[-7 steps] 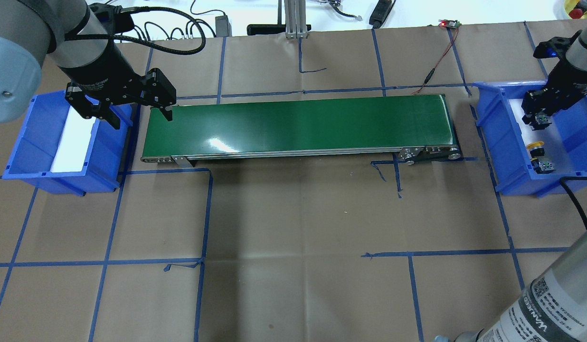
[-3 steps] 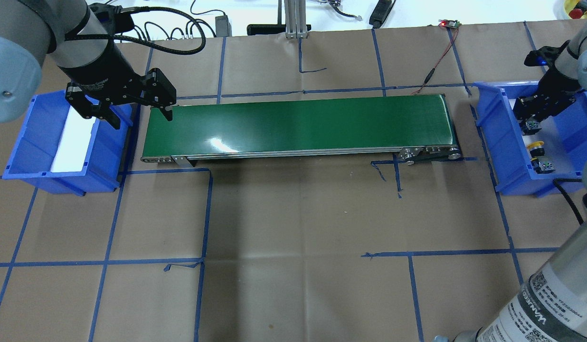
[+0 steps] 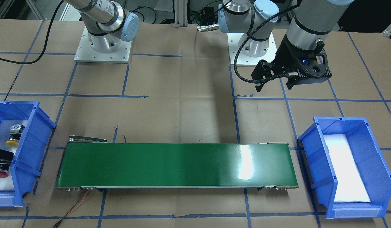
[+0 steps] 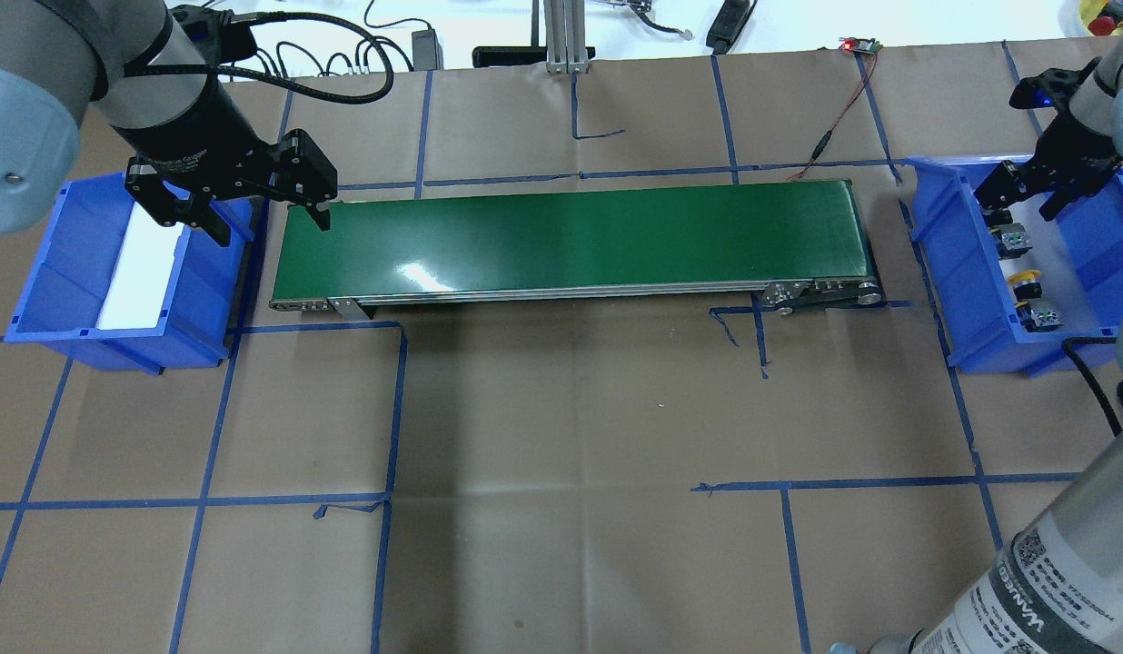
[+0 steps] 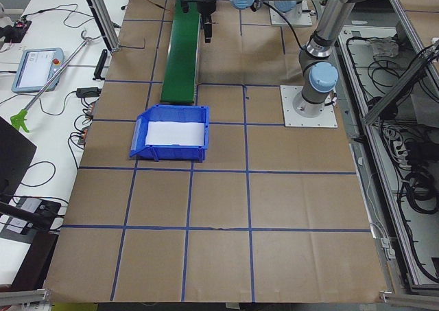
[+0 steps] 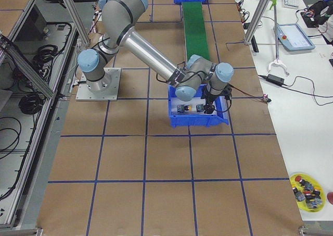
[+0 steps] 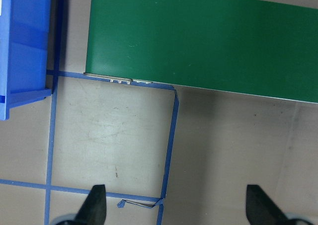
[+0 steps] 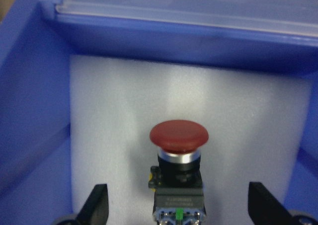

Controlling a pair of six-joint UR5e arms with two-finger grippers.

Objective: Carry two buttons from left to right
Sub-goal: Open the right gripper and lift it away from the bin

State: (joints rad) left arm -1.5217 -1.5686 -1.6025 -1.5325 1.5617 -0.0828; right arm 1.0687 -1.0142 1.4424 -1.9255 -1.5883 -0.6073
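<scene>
Hovering above the blue bin (image 4: 943,272) just off the conveyor belt's (image 4: 571,236) right end, the right gripper (image 8: 179,205) has its fingers spread wide and grasps nothing. The red button (image 8: 178,153) lies on the bin's white foam between those fingers, touching neither. The yellow button (image 4: 1029,291) lies beside it in the same bin, apart from it. At the belt's opposite end, the left gripper (image 4: 271,224) hangs beside a second blue bin (image 4: 62,300), its jaws wide apart and empty.
</scene>
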